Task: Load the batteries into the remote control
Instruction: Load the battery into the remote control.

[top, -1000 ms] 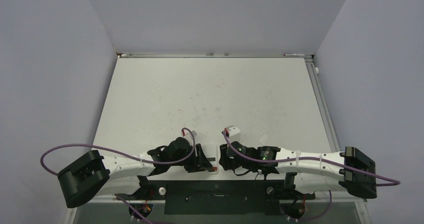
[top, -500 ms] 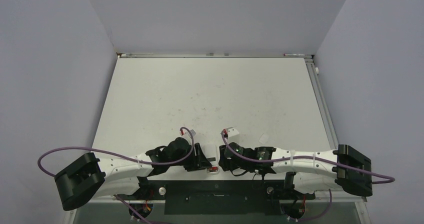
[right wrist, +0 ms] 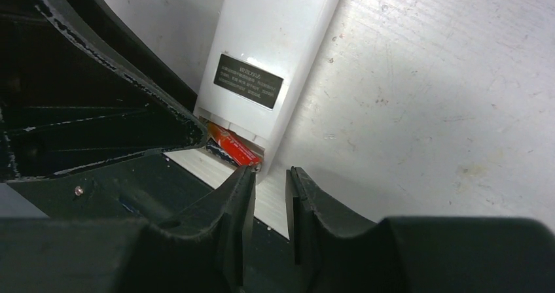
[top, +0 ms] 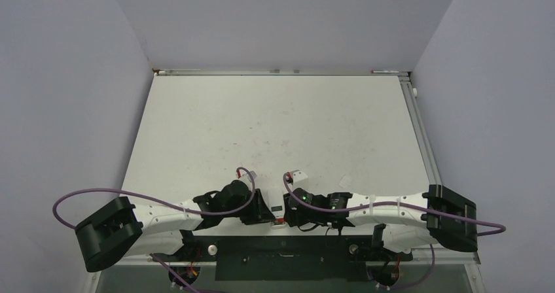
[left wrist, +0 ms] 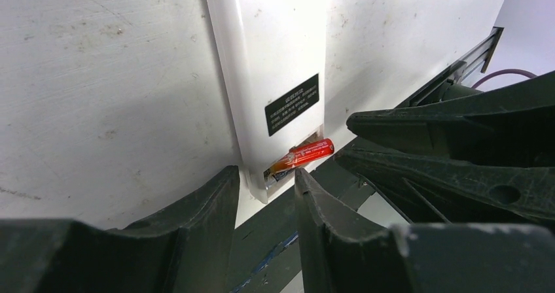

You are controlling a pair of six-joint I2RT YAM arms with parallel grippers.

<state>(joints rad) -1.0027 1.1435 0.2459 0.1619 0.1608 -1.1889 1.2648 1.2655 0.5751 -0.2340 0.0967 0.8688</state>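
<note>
Remote (left wrist: pixel 262 51) lies back-up on the bench (top: pixel 275 123), at the near edge around 6 o'clock in the top view, between the two claws.

Left wrist view:
- The remote's long axis is seen running roughly 12 to 6, with a slight lean toward 11 at the far end.
- A black label (left wrist: pixel 292 104) is fixed on the back.
- The battery bay at the 6 o'clock end is uncovered.
- One red battery (left wrist: pixel 302 155) is seen in the bay. It lies skewed, its long axis running 8 to 2, with the 2 o'clock end sticking out past the remote's side edge.

Right wrist view:
- The remote's axis runs 1 to 7, open end at 7.
- The battery lies 10 to 4, its 4 o'clock end at the tip of one finger (right wrist: pixel 243 188).
- Whether it touches that finger cannot be told.

Left claw (left wrist: pixel 266 175) is held low at the remote's open end. Its fingers are set slightly apart and nothing is gripped between them.

Right claw (right wrist: pixel 270 173) is brought in from the opposite side. Its fingers are parted by only a narrow slit, through which bare bench is seen, and nothing is held.

The two claws are close together, tips near each other over the bay end. A second battery cannot be made out.
</note>
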